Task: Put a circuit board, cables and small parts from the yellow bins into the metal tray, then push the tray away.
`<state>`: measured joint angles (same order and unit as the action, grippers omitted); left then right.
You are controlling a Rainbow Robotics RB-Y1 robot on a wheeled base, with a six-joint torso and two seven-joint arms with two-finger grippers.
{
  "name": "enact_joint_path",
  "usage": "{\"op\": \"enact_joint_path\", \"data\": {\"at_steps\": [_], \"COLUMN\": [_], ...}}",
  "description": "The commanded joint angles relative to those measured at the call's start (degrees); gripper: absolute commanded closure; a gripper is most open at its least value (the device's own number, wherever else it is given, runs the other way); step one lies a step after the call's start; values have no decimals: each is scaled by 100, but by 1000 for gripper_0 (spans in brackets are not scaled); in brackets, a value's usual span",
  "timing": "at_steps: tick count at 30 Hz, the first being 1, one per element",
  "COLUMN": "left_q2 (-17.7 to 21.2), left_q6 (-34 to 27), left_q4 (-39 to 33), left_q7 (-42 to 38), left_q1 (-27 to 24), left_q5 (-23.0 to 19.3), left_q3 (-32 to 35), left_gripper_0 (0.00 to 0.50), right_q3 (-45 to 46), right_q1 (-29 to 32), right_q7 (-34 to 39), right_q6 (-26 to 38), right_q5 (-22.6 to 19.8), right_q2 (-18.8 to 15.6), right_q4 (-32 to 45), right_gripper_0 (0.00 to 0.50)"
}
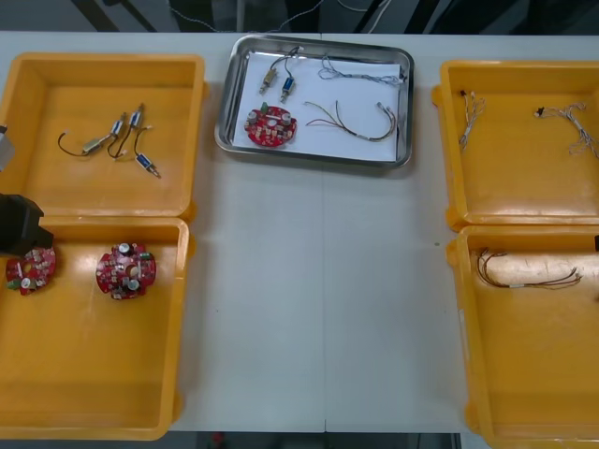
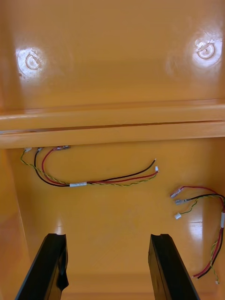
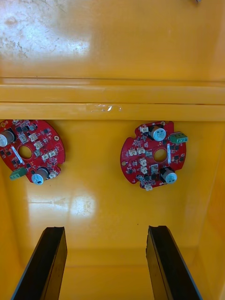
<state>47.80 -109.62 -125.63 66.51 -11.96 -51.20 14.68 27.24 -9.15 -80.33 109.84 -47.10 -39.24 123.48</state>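
table (image 1: 318, 309) | yellow bins (image 1: 56, 178): two left, two right | metal tray (image 1: 323, 142): between, far end

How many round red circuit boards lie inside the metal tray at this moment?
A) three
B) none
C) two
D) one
D: a single circuit board lies in the metal tray, while the other two boards remain in the near yellow bin on the robot's left.
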Motion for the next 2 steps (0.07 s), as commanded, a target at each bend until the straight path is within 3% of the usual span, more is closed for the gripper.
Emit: {"op": "enact_joint_path", "data": {"at_steps": [1,2], "left_q2": [230,230], "left_q6": [-38,-38], "left_q4": [-155,-155], "left_q7": [442,442], "left_q1": [80,80], "left_q5": [5,5], "left_q3": [184,184], "left_gripper_0": [0,0], "right_q3": [44,44], "right_q1": [71,71], "right_q7": [158,158], "right_q6": [16,16], "right_q5": [-54,-54], "right_q2": [-259,-259], "right_q4": [44,44], "right_gripper_0": [0,0]}}
